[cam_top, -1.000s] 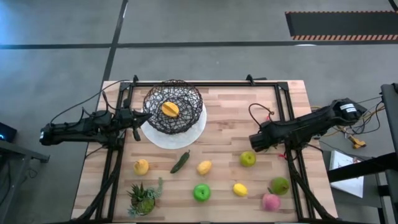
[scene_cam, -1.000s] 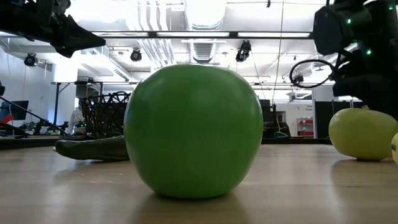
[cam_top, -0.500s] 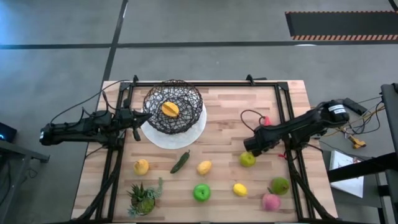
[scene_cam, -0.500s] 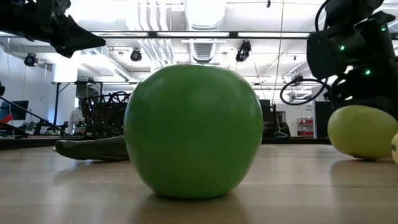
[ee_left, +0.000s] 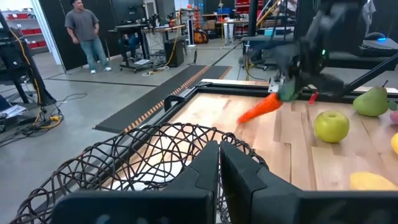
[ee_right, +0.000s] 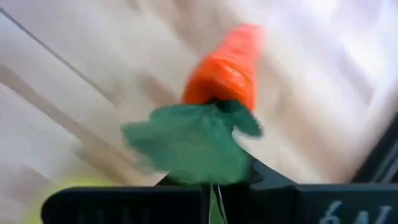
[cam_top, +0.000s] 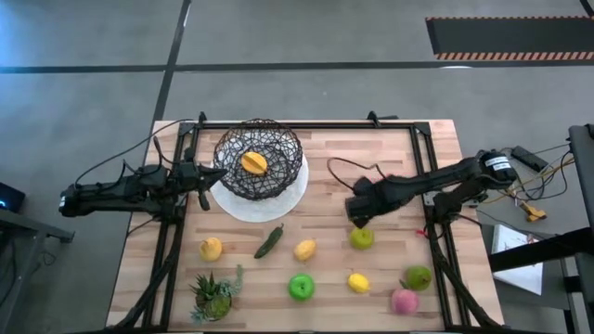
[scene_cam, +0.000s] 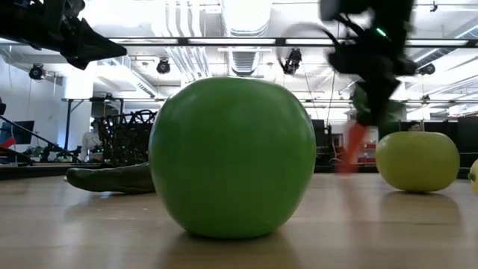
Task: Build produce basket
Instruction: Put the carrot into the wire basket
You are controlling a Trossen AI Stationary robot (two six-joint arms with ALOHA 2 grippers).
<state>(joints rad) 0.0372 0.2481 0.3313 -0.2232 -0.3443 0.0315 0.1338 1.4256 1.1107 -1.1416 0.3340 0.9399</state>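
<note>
The right gripper (cam_top: 359, 206) moves further in across the table toward the basket (cam_top: 259, 159) — it now sits just above the yellow-green apple (cam_top: 362, 238). It carries an orange carrot (ee_left: 260, 108) by its green top, clear of the wood — a piece only partly visible a second ago.

The basket (cam_top: 259, 160) stands on the plate (cam_top: 290, 200) at the table's (cam_top: 334, 153) far left part, with one fruit (cam_top: 253, 163) inside. The other produce (cam_top: 303, 249) lies nearer the front (in two loose rows), the potted plant (cam_top: 214, 295) at the front left corner.
</note>
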